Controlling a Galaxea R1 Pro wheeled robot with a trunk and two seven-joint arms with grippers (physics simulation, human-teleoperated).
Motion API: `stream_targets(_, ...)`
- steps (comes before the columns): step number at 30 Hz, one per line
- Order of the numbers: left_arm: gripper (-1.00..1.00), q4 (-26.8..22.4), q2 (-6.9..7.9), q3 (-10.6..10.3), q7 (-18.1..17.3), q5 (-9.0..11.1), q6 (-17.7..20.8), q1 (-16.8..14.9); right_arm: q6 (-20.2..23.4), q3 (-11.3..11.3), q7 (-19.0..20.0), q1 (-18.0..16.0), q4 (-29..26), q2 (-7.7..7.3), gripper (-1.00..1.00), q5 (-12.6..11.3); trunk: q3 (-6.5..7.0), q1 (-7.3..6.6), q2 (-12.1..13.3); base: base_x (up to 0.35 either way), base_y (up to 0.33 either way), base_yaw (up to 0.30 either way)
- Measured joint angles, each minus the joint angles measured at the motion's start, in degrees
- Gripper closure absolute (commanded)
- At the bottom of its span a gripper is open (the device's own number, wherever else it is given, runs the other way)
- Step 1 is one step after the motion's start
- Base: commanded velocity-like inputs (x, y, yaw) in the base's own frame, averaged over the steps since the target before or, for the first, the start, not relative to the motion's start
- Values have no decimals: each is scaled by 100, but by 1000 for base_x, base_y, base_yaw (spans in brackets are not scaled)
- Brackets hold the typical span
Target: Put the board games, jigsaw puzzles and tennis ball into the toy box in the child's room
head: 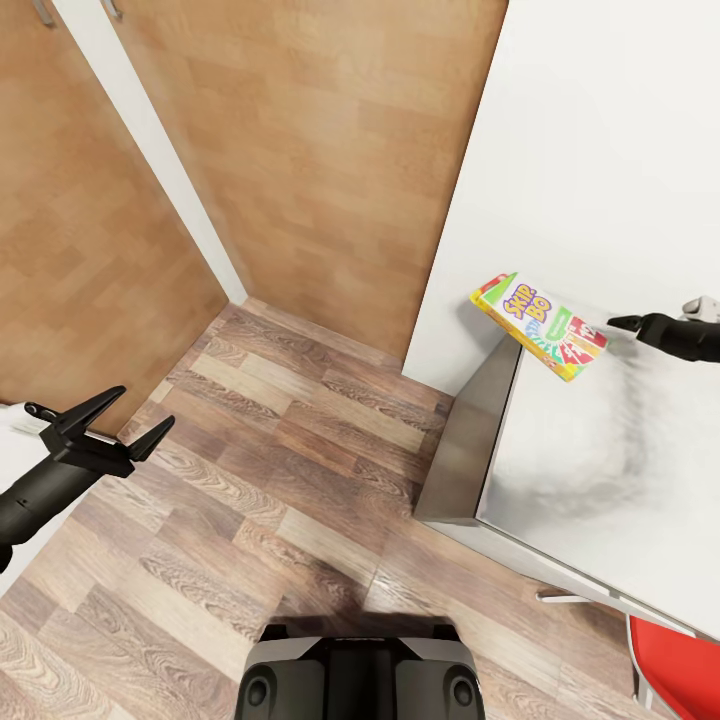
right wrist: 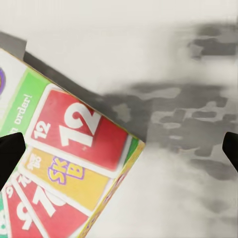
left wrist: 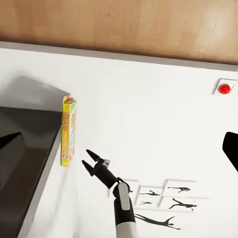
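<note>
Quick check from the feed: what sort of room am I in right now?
Likely a bedroom or child's room corner: wood-plank floor, plain white wall with black silhouette figure prints, and a colourful Skip-Bo card game box lying at the edge of a white-topped table.

A Skip-Bo game box (head: pixel 540 325) lies at the white counter's (head: pixel 600 470) far-left corner; the right end effector (head: pixel 622 323) hovers just right of it, the left end effector (head: pixel 125 420) open over the wood floor (head: pixel 300 450).

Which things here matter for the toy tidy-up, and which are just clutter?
Job: Skip-Bo board game, table, right gripper with jaws open beside the game.
Lying about: red chair, wooden doors, silhouette prints, red wall button.
</note>
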Motion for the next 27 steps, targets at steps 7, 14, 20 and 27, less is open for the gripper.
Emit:
stream_targets(7, -100, 0, -3, 0, 6, -1, -2, 0, 8, 5, 0, 0, -42, -12, -100, -1, 0, 0, 0, 0, 0, 0)
stream_targets(14, -100, 24, -259, -316, 69, -696, -78, -154, 70, 9, 36, 448, -632, -50, -100, 0, -1, 0, 1, 0, 0, 0)
stream_targets(20, -100, 214, -775, -955, 235, -1837, -123, -660, 157, -176, 163, 1679, -2013, -211, -100, -25, 0, 0, 0, 0, 0, 0)
stream_targets(27, -100, 396, -1331, -1229, 375, -2683, -133, -930, 249, -1195, 239, 2981, -3138, -248, -100, -57, 0, 0, 0, 0, 0, 0)
